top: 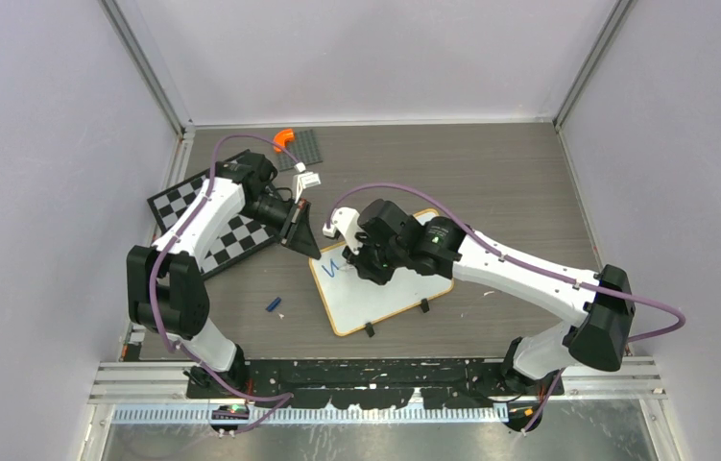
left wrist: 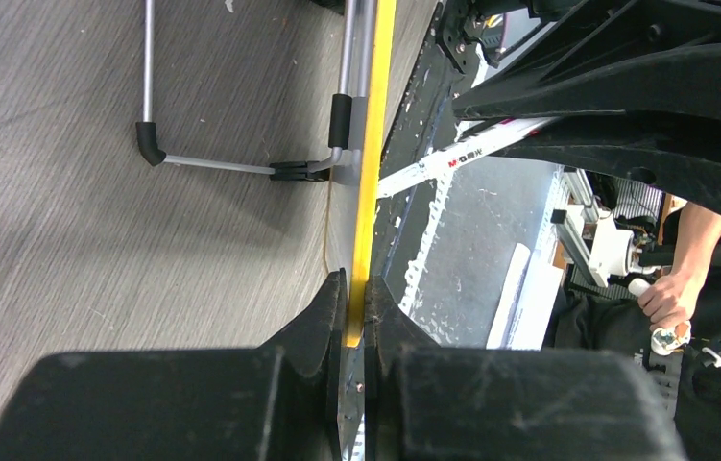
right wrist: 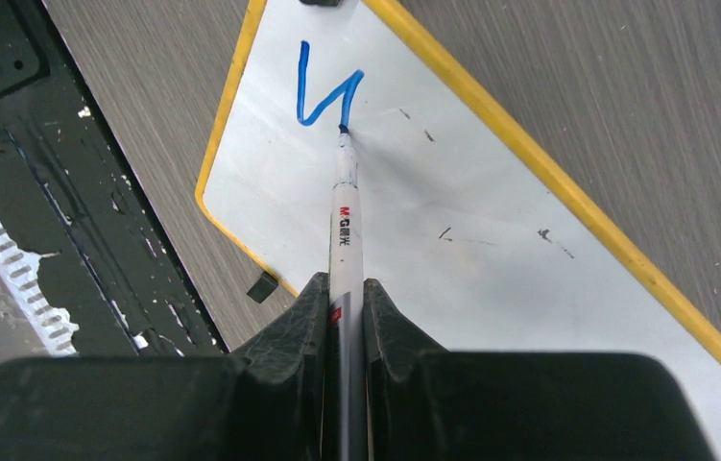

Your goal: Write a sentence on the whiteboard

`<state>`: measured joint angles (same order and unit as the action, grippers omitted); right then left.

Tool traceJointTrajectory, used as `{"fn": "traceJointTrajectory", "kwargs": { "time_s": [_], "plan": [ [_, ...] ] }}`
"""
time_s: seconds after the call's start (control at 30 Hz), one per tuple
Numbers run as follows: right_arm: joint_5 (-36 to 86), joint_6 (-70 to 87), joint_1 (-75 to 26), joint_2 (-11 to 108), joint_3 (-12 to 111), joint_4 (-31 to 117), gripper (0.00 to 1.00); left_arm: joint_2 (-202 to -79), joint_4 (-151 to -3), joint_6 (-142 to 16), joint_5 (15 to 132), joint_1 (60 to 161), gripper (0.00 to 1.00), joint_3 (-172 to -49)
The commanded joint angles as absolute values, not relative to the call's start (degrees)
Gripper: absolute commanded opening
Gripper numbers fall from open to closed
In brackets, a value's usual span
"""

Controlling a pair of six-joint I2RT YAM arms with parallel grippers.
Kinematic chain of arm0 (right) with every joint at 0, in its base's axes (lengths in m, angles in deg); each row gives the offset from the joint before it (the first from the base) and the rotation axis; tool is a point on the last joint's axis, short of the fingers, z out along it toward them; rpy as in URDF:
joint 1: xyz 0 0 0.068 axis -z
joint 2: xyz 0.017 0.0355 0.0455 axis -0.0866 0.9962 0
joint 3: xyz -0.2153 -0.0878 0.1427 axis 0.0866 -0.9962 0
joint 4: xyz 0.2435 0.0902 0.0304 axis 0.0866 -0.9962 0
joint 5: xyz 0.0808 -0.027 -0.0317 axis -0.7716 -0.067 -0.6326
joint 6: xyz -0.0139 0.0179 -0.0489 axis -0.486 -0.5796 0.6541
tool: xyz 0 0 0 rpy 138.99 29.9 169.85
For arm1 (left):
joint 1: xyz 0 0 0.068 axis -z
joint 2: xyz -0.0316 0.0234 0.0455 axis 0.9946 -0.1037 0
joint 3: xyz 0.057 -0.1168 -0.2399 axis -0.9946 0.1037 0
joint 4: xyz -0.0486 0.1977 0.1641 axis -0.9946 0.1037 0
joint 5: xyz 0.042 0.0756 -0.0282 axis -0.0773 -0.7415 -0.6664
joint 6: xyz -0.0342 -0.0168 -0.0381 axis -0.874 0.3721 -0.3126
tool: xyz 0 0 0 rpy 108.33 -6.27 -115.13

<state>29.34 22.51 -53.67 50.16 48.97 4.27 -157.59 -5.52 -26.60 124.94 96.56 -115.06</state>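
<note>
Writing tool: a white marker (right wrist: 345,226) with a blue tip that touches the whiteboard (right wrist: 491,279) at the end of the blue line.
Print on the barrel: red "M&G", with small characters under it that are too small to read. The same red print shows in the left wrist view.
Sentence (right wrist: 323,96): a blue zigzag of three strokes, like an N or the first part of a W.
Right gripper (right wrist: 345,293): closed on the marker, one finger on each side of the barrel.
Left gripper (left wrist: 356,305): clamped on the board's yellow rim (left wrist: 372,144), which is seen edge-on between the fingers.
Whiteboard's place: on the table (top: 510,182), between the two arms. The blue mark is near its far left corner and its two black feet (top: 369,329) are at the near edge.
Board surface: glossy white, with a few small dark specks right of the marker.
Left of the board: a small blue piece (top: 274,304) lies on the table, apart from the rim.
Under the left arm: a black-and-white checkered board (top: 172,204), partly covered.
Far edge: a dark grey plate (top: 303,149) with an orange piece (top: 284,137) touching it.
</note>
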Motion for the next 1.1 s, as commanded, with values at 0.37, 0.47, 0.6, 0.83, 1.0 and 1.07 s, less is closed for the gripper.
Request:
{"fn": "traceJointTrajectory", "kwargs": {
  "time_s": [0.37, 0.47, 0.6, 0.83, 1.0, 1.07],
  "plan": [
    [30.06, 22.53, -53.27, 48.75, 48.86, 3.66, 0.0, -158.0, -5.13, -26.78, 125.75, 96.44, 0.0, -114.75],
    [30.38, 22.68, -52.84, 48.84, 50.15, 3.65, 0.0, -158.07, -5.09, -26.73, 125.77, 96.48, 0.0, -114.75],
    [30.21, 22.82, -51.7, 49.07, 51.7, 3.67, 0.0, -158.12, -5.07, -26.68, 125.86, 96.45, 0.0, -114.83],
    [29.97, 23.16, -51.09, 49.27, 53.45, 3.36, 0.0, -158.04, -5.0, -26.55, 125.81, 96.44, 0.0, -114.76],
    [30.07, 23.42, -50.99, 48.64, 54.62, 2.43, 0.0, -157.9, -4.97, -26.49, 125.7, 96.52, 0.0, -114.77],
    [30.15, 23.56, -50.93, 48.27, 54.86, 2.1, 0.0, -158.01, -5.04, -26.62, 125.68, 96.53, 0.0, -114.76]
  ]
}}
